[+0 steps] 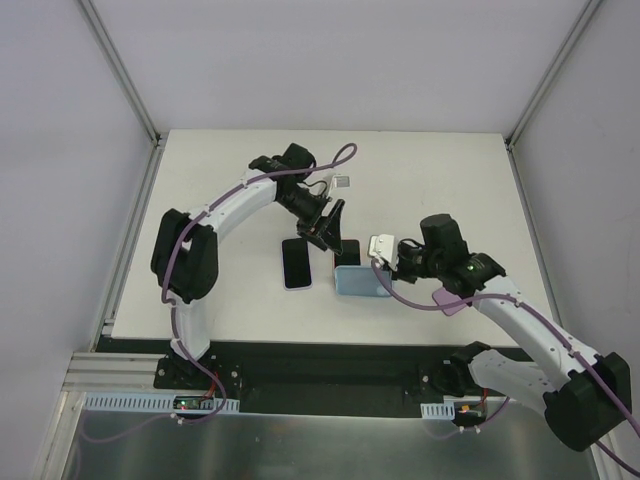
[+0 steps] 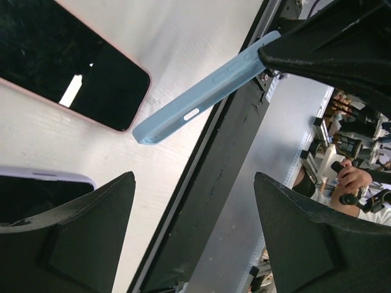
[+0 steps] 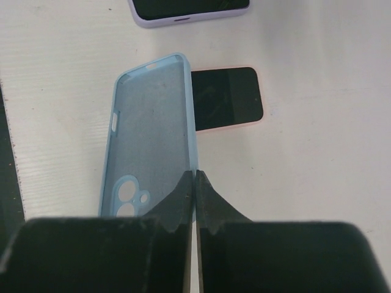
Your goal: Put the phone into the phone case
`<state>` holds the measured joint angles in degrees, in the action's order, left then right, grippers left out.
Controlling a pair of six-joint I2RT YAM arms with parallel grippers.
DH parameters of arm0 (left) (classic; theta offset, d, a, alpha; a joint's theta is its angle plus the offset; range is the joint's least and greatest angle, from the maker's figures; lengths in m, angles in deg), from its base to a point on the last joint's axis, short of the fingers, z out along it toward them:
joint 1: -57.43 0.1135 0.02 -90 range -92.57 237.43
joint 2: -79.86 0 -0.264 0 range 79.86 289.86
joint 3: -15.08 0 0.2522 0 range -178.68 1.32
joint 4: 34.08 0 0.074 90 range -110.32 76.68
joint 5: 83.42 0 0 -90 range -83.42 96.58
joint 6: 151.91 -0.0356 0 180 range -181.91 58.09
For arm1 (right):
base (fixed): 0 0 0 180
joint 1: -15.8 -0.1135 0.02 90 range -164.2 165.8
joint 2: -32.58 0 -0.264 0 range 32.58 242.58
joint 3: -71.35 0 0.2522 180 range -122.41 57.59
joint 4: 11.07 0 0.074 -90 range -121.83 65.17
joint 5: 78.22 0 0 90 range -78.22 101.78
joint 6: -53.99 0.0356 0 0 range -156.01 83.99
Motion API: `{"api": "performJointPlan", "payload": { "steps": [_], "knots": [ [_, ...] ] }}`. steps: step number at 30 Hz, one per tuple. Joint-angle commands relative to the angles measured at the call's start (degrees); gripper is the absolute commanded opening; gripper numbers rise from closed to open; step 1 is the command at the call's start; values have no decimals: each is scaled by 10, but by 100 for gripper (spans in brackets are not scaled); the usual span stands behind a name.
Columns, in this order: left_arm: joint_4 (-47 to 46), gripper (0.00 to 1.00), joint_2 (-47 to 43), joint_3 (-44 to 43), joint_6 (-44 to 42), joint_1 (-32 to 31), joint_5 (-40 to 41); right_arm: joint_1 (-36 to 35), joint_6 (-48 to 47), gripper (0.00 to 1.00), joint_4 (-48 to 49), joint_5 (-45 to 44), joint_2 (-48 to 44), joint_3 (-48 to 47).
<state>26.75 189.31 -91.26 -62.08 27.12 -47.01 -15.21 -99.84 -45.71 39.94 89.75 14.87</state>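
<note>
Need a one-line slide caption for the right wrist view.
Right claw pinches the rim of the empty blue phone case; a pink-edged phone lies screen-up just beyond it.

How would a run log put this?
right fingers: shut on blue case | left fingers: open, empty | pink phone: on table

From my right wrist view the lilac phone [image 3: 183,13] runs off the top edge; the lower end of the blue case [image 3: 153,134] disappears behind the right gripper [image 3: 195,180]; the case wall covers one end of the pink-edged phone [image 3: 227,97]; overhead, I barely make that phone out beside the left gripper [image 1: 327,228].
</note>
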Motion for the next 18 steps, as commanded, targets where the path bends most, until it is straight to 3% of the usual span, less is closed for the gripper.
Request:
{"api": "performJointPlan", "payload": {
  "steps": [1, 7, 11, 18],
  "knots": [
    [7, 78, 12, -43, -58, -26, -22, 1, -30, 2, -55, 57, 4, -15],
    [-7, 75, 8, -4, -174, -61, -77, 2, -33, 1, -71, 87, -33, -16],
    [-8, 75, 29, -11, -188, -64, -99, 7, -36, 1, -70, 94, -45, -13],
    [-20, 71, 63, -16, -158, -64, -40, 26, -6, 1, -39, 43, -14, -16]
  ]
}}
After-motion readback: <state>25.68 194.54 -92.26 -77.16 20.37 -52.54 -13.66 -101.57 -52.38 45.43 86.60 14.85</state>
